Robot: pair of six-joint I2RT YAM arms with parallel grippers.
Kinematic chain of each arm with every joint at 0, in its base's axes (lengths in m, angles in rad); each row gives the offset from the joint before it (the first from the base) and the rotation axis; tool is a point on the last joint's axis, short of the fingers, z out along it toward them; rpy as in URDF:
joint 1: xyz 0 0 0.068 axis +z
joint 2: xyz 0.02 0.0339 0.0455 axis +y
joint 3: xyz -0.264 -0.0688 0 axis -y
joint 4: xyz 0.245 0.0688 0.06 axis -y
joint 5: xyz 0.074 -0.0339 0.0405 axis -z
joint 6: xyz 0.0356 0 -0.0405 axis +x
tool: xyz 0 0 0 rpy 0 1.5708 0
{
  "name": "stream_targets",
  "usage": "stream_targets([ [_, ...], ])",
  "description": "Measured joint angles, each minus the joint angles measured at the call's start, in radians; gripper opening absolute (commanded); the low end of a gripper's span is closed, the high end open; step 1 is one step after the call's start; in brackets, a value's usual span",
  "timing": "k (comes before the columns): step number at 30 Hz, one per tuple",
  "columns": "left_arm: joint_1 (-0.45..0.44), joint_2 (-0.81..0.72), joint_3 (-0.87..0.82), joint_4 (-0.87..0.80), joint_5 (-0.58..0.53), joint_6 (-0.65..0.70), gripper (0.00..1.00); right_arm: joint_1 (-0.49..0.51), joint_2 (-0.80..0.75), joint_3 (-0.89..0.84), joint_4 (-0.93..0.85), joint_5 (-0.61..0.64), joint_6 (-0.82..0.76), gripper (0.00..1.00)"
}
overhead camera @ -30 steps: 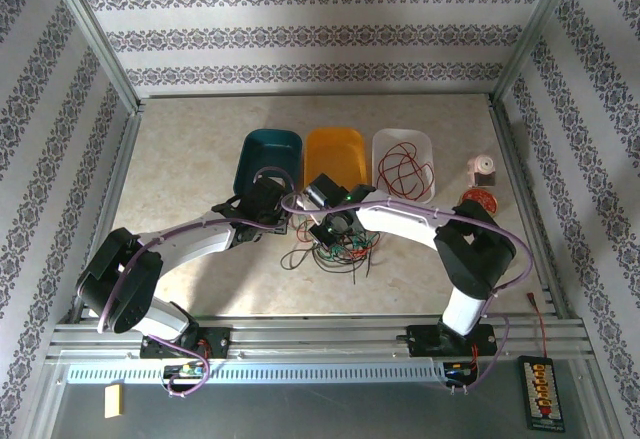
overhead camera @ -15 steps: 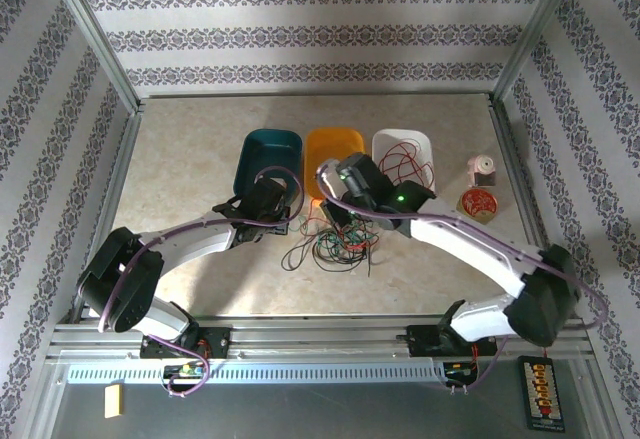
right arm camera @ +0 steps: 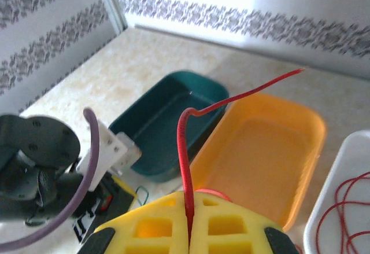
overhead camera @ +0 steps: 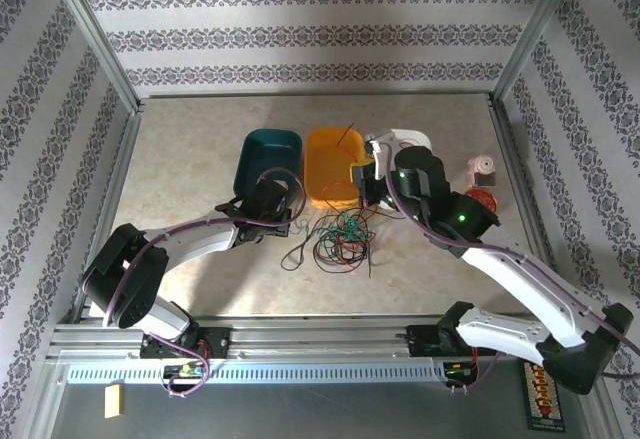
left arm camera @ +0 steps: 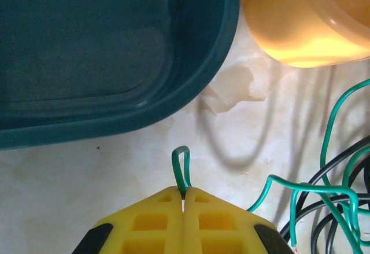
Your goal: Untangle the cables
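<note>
Left fingers point(left arm camera: 147, 225) pinching green cable point(left arm camera: 181, 167), right fingers point(right arm camera: 150, 231) pinching red cable point(right arm camera: 183, 150)

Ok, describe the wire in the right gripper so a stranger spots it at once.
On the table, the orange bin is the middle of three in a row. At its right edge the right gripper is shut on one red wire that sticks up over the bin. Unlike the red loops in the white bin and the tangle on the table, it is one strand held aloft.
</note>
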Motion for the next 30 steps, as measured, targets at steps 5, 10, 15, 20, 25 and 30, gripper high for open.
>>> stream_targets([
  [5, 0.000, 0.007, 0.000, 0.000, 0.003, 0.010, 0.00, 0.000, -0.053, 0.031, 0.008, 0.081, -0.017, 0.00],
  [10, 0.000, 0.011, 0.000, 0.000, 0.004, 0.011, 0.00, -0.019, -0.091, 0.063, 0.023, 0.134, -0.047, 0.00],
  [15, 0.000, 0.019, 0.001, 0.000, 0.011, 0.014, 0.00, -0.056, -0.112, 0.083, 0.105, 0.159, -0.063, 0.00],
  [20, 0.000, 0.031, 0.009, 0.000, 0.012, 0.017, 0.00, -0.107, -0.113, 0.113, 0.188, 0.168, -0.082, 0.00],
  [25, 0.000, 0.037, 0.020, 0.000, 0.023, 0.021, 0.00, -0.160, -0.089, 0.196, 0.256, 0.145, -0.106, 0.00],
  [30, 0.000, 0.043, 0.027, 0.000, 0.030, 0.025, 0.00, -0.179, -0.052, 0.293, 0.303, 0.090, -0.114, 0.00],
])
